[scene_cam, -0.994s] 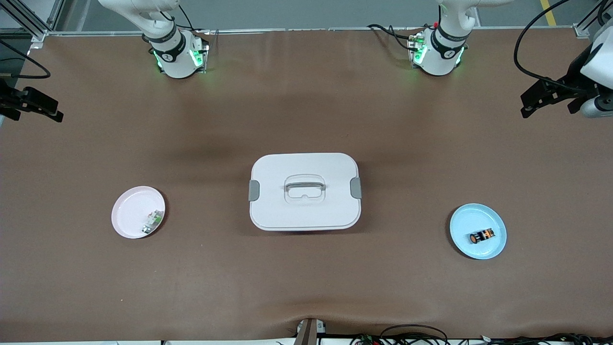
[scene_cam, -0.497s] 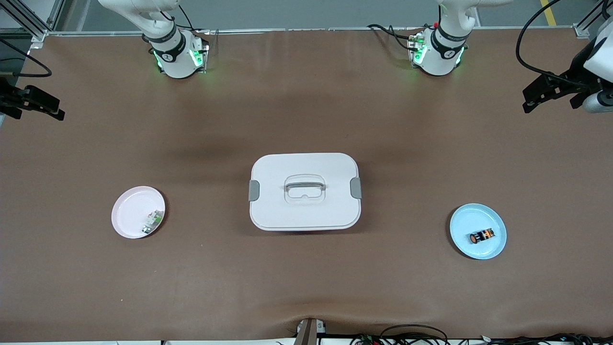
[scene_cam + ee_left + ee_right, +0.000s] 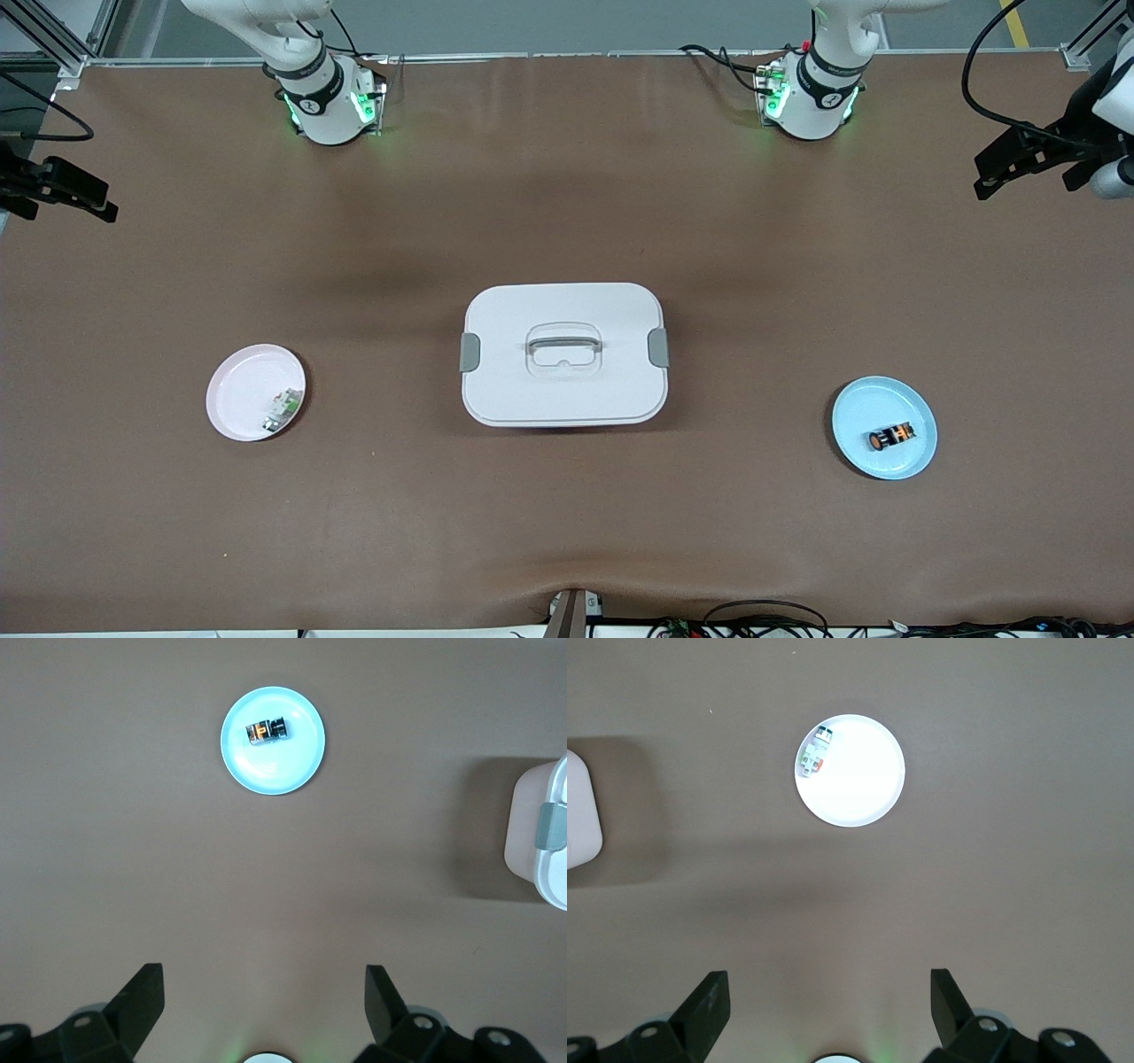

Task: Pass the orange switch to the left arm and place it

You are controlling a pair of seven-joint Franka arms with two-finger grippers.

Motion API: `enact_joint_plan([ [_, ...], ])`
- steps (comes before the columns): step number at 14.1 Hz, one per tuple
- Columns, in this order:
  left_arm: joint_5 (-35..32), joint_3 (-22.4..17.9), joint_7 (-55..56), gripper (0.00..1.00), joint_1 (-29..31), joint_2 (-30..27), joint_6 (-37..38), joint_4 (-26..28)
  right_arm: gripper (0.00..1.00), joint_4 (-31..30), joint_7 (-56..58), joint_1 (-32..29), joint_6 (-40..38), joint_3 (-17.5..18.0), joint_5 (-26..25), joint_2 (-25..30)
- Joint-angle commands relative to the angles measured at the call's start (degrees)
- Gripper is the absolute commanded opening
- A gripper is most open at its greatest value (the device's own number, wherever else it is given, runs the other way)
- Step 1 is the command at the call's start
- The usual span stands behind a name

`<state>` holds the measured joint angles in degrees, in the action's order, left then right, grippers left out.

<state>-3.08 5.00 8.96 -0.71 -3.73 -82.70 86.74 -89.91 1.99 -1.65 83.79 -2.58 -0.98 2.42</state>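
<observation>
The brown-covered bench (image 3: 567, 532) is bounded at its nearest edge by a strip of cables and a small bracket at the middle. A wide band of bare surface lies between that edge and the things placed on it.

Toward the left arm's end, a round light-blue plate (image 3: 864, 408) is set down. The orange switch (image 3: 890, 436), a tiny black cylinder with an orange cap and orange marks, lies on its side on this plate, close to the middle. In the left wrist view the same switch (image 3: 266, 729) is seen on the blue plate (image 3: 283, 766).

Toward the right arm's end, a round pale-pink plate (image 3: 235, 390) carries a small white-and-green component (image 3: 281, 411) at its rim.

Between the two plates, and well apart from each, the large white rounded-rectangular plastic box (image 3: 563, 354) is placed, with grey side clips and a grey handle recessed in its lid. Bare bench surface is present on all four sides of the box.

Farther on, the bench is bare up to the two arm bases, where green lights are lit.

The left pincer (image 3: 1019, 164) is held in the air over the bench edge at the left arm's end, fingers spread apart, nothing grasped. The right pincer (image 3: 62, 190) is held over the bench edge at the right arm's end, likewise released and grasping nothing.

No brand, label or writing can be read.
</observation>
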Motion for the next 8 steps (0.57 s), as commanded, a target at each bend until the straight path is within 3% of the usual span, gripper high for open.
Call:
enact_joint_plan([
  [1, 0.88, -0.61, -1.05, 1.0, -0.08, 0.39, 1.4, -1.4, 1.0, 1.32, -0.14, 0.6, -0.91, -0.41, -0.25, -0.49],
  [8, 1.05, -0.61, -1.05, 1.0, -0.16, 0.39, 2.01, -1.31, 1.0, 1.58, -0.23, 0.6, -0.82, -0.41, -0.25, -1.1],
])
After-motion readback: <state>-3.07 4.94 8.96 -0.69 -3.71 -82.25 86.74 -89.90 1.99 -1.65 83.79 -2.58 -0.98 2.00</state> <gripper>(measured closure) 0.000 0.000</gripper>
